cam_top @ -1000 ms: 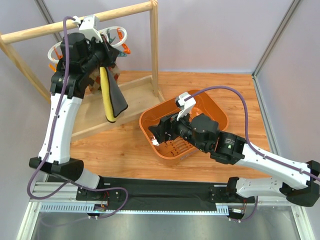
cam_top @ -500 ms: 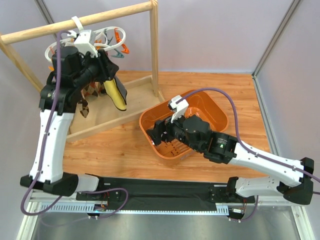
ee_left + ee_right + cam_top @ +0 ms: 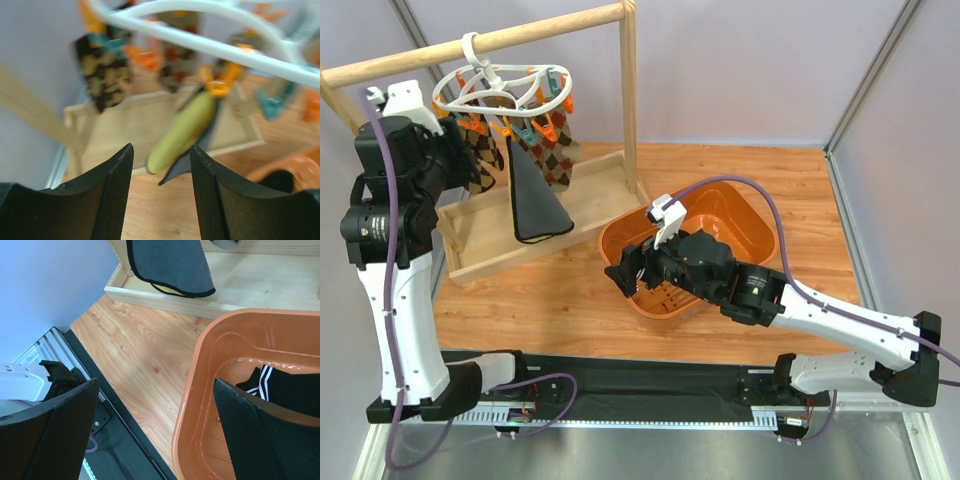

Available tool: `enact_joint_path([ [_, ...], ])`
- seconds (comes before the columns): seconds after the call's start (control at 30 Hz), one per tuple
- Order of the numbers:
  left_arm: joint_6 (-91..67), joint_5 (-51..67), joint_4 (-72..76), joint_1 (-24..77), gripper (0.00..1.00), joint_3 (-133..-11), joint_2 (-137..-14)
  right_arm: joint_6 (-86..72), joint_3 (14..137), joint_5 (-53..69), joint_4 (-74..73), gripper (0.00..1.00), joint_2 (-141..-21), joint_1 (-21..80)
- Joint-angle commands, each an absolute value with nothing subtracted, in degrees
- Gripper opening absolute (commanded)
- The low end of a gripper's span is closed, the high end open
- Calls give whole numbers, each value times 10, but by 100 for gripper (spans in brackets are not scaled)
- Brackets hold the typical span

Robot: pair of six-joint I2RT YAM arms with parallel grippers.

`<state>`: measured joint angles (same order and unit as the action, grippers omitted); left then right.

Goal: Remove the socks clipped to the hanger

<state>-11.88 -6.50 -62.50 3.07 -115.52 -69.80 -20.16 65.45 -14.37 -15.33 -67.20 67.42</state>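
The white hanger (image 3: pixel 470 97) hangs by its hook from the wooden rail, and its orange and grey-blue clips hold socks. A black-and-yellow sock (image 3: pixel 533 205) dangles lowest, with argyle socks (image 3: pixel 558 150) around it. My left gripper (image 3: pixel 460 165) is just left of the hanger, open and empty. In its wrist view the yellow-edged sock (image 3: pixel 182 132) and the ring (image 3: pixel 200 45) lie blurred beyond the jaws (image 3: pixel 161 155). My right gripper (image 3: pixel 623 272) is open over the left rim of the orange basket (image 3: pixel 745 196). A black sock with white stripes (image 3: pixel 285 390) lies in that basket.
The wooden frame has a top rail (image 3: pixel 540 30), an upright post (image 3: pixel 630 100) and a shallow base tray (image 3: pixel 595 185) under the socks. The basket rim (image 3: pixel 200 365) sits below the right fingers. The black mounting rail (image 3: pixel 650 380) runs along the near edge.
My left gripper has opened and drawn back to the left, away from the hanger. The hanger now shows in full, with the black-and-yellow sock still clipped. My right arm has shifted slightly left.
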Motion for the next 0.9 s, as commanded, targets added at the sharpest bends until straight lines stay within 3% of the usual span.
enact_joint_path([
  [0.0,-132,-58,-620,-68,57,-1128,-682,-212,651,-137,-129,96,-646,674],
  [0.1,-156,-4,-593,-137,58,-1099,-686,-214,640,-142,-128,96,-632,674],
  [0.17,-164,106,-566,-169,58,-1089,-698,-215,636,-142,-130,96,-627,675],
  [0.37,-216,324,-392,-166,57,-1000,-663,-214,629,-146,-134,96,-614,675],
  [0.7,-203,287,-384,-78,55,-1029,-704,-212,620,-155,-138,96,-590,674],
  [0.87,-188,180,-440,-69,54,-1036,-680,-211,617,-157,-142,96,-586,674],
])
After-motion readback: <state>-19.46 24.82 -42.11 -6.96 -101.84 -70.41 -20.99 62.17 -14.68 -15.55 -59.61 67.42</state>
